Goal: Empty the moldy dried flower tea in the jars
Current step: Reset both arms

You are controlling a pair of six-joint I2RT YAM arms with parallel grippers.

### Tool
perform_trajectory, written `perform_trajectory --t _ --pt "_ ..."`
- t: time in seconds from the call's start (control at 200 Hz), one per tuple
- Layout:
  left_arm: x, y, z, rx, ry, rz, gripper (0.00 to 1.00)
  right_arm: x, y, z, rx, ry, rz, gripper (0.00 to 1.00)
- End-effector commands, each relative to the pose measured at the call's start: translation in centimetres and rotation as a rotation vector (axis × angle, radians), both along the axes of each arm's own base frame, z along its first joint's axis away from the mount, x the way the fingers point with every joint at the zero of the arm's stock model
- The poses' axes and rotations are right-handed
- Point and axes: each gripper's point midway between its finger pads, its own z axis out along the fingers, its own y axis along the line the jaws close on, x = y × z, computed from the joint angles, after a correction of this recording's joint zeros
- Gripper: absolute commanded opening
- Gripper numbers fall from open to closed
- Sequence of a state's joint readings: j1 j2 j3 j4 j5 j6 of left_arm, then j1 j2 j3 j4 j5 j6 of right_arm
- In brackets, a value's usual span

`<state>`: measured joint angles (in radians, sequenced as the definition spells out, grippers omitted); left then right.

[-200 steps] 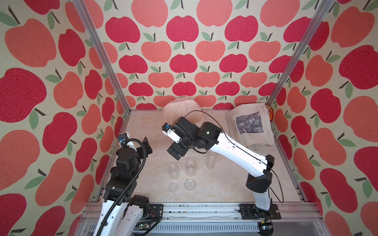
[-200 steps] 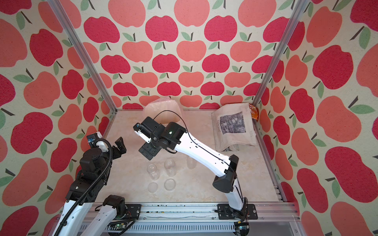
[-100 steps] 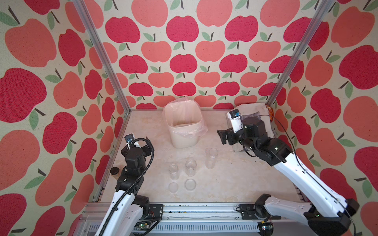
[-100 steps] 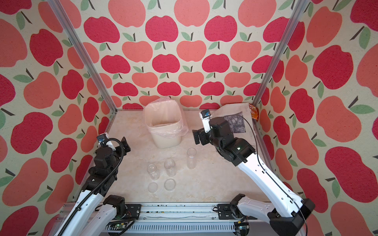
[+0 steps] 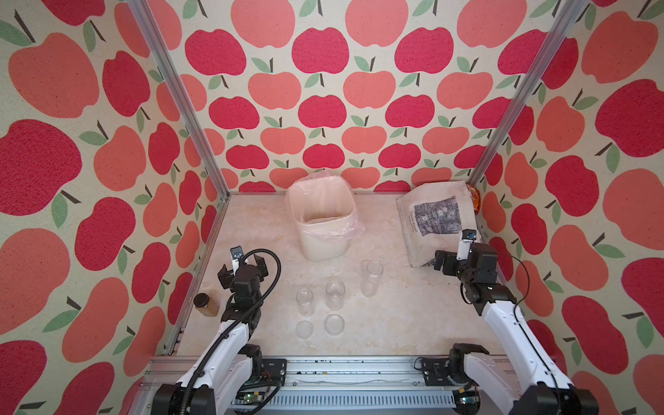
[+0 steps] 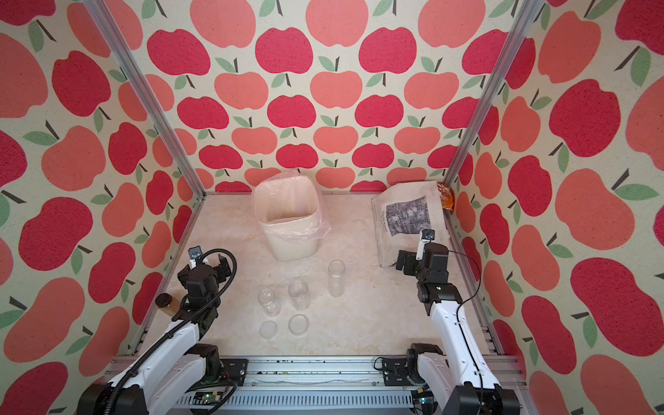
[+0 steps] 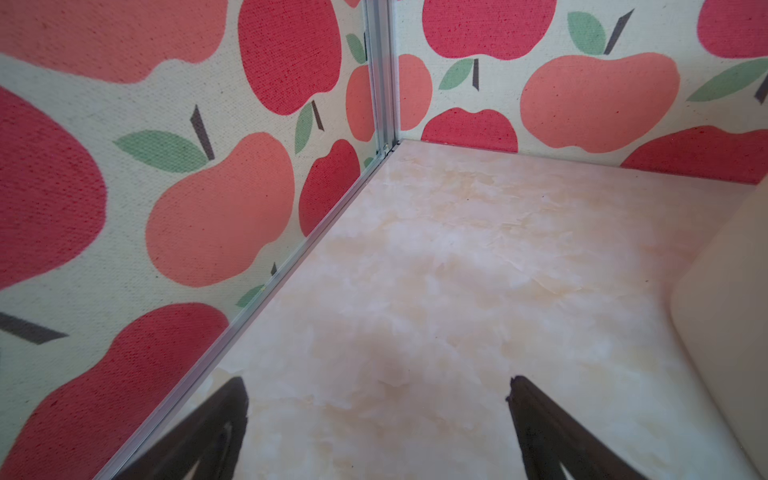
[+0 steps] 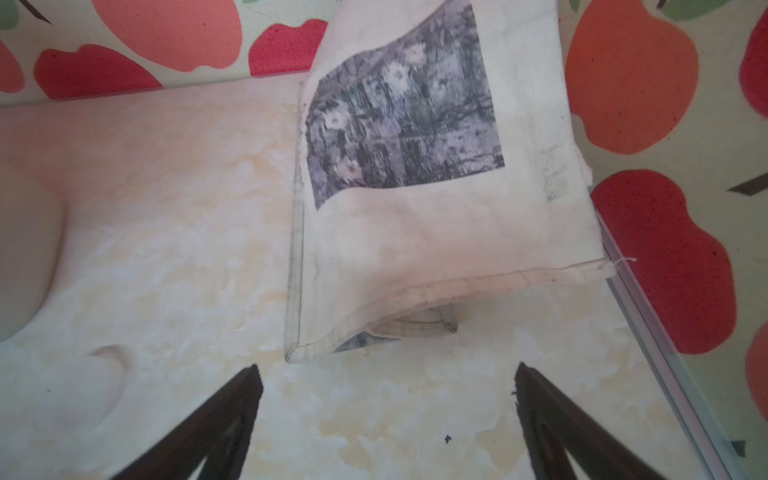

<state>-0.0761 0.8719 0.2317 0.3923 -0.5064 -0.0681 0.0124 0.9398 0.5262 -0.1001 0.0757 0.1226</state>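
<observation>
Left wrist view showed my left jaws spread wide with nothing between them. Bare counter [image 7: 415, 291] lay beneath, the side rail [image 7: 291, 266] ran along one flank, and the cream wall of the bin [image 7: 731, 316] sat at the frame's edge. Right wrist view showed my right jaws equally wide and holding nothing. They faced the slack open end of a cloth tote bag [image 8: 415, 232] printed with a grey flower picture, and a dark speck [image 8: 447, 439] lay on the counter near one fingertip.

In both top views the three jars [image 5: 335, 294] stood upright and lidless in mid-counter, between my two arms and well apart from both. Two short ones stood side by side, and a taller one [image 5: 372, 278] stood nearer the bag. Two round clear lids [image 5: 334, 324] lay flat just in front of the short pair. The jar walls looked clear. I could not make out the moldy dried flower tea in them, nor tell whether any lay in the bin.

That plastic-lined bin stood behind the jars toward the back wall. The bag leaned in the far right corner, just ahead of my right jaws, with something orange [image 5: 475, 197] tucked behind it. A small brown jar [image 5: 205, 304] with a dark lid stood just inside the left rail, beside my left arm.
</observation>
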Motion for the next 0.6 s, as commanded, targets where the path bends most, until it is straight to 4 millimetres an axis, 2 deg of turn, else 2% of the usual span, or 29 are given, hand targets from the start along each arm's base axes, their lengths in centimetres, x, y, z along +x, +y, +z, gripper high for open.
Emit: perform_trajectory --t 0.0,0.11,0.16,0.235,0.38,0.425,0.595 --pt "0.4 0.6 0.8 -0.018 -0.114 0.003 0.99 2.1 -0.7 -0.4 0.000 -0.143 -0.006 0.99" --pt "0.8 0.7 -1.3 -0.056 -0.106 -0.012 0.99 2.8 -0.7 -3.4 -0.037 -0.167 0.020 0.99" --pt "1.5 0.6 -1.0 -0.035 -0.127 -0.034 0.99 3.4 -0.2 -4.0 -0.020 -0.146 0.047 0.99" --pt "2.6 -0.3 -1.7 -0.032 -0.121 -0.092 1.00 4.5 0.9 -3.8 -0.003 -0.164 0.112 0.99" --pt "4.8 -1.6 -2.3 -0.016 -0.128 -0.180 0.99 6.3 1.1 -3.0 0.003 -0.255 0.124 0.99" --pt "5.5 -2.0 -2.7 -0.012 -0.123 -0.208 0.99 6.8 1.7 -2.8 -0.001 -0.280 0.165 0.99" --pt "7.0 -3.1 -5.1 0.029 -0.096 -0.277 0.99 7.9 2.2 -4.1 -0.027 -0.240 0.212 0.99"
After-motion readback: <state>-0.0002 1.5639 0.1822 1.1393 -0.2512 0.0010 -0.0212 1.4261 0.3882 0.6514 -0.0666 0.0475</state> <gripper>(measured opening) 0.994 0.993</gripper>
